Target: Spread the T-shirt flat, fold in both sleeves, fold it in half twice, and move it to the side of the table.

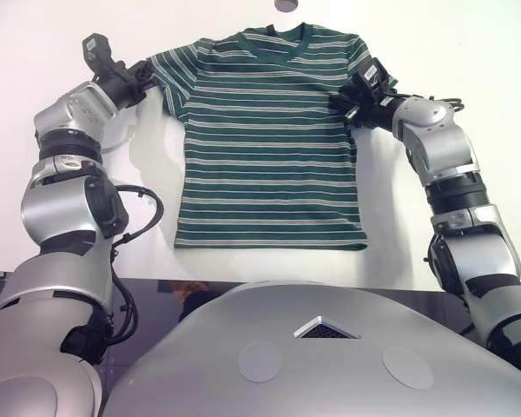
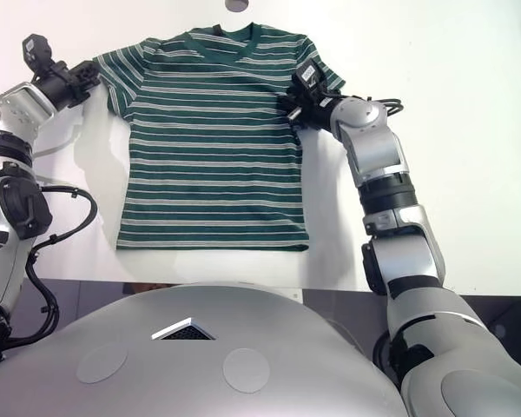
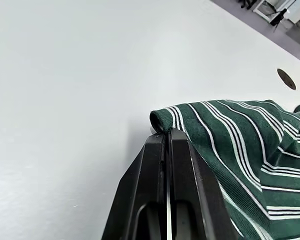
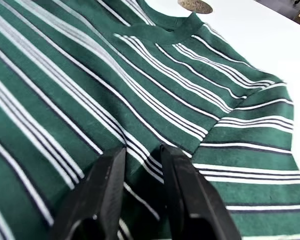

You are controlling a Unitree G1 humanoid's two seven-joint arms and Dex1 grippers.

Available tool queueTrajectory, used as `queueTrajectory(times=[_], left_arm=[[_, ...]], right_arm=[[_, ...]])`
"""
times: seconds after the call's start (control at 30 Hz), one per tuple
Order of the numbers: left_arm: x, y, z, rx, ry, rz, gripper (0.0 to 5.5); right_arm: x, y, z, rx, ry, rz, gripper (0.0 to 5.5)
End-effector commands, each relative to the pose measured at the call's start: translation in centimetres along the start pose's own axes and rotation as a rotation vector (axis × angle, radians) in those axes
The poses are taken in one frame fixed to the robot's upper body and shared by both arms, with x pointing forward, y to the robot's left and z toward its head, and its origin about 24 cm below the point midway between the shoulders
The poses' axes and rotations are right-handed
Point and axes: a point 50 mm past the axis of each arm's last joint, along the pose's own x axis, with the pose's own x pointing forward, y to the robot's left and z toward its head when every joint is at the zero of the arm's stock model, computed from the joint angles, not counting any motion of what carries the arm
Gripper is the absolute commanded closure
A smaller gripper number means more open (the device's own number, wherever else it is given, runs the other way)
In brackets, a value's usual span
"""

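T-shirt (image 1: 269, 156) lies flat, front up, on the table (image 1: 478, 52), collar away from robot; spread step looks done, sleeve folds are in hand. Left gripper (image 3: 166, 136) is pressed together on the left sleeve cuff (image 3: 162, 119); right gripper (image 4: 142, 150) has fingers slightly apart, tips on cloth at the right sleeve seam, no pinch visible. Next: right needs a hold on its sleeve edge; both then carry inward over the chest without dragging the body. Hem sits near the front table edge; open surface either side and beyond the collar.
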Motion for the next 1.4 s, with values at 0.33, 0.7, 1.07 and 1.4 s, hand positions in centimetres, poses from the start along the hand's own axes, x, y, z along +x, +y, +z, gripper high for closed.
queueTrajectory(times=[0.33,0.7,1.07,1.4], left_arm=[[-0.8,1.1,-1.8,0.063,0.168,0.04,5.46],[-4.5,1.4,0.1,0.313,0.231,0.073,5.46],[2.2,-3.6,2.1,0.287,0.082,0.146,5.46],[2.4,-4.6,2.5,0.12,0.01,-0.005,5.46]], right_arm=[[-2.7,3.6,-4.3,-0.055,0.244,0.247,4.22],[-5.0,2.5,-4.7,-0.075,0.272,0.221,4.22],[2.9,-1.3,-0.2,0.032,0.158,0.038,4.22],[2.4,-1.4,-1.3,-0.045,0.133,0.085,4.22]])
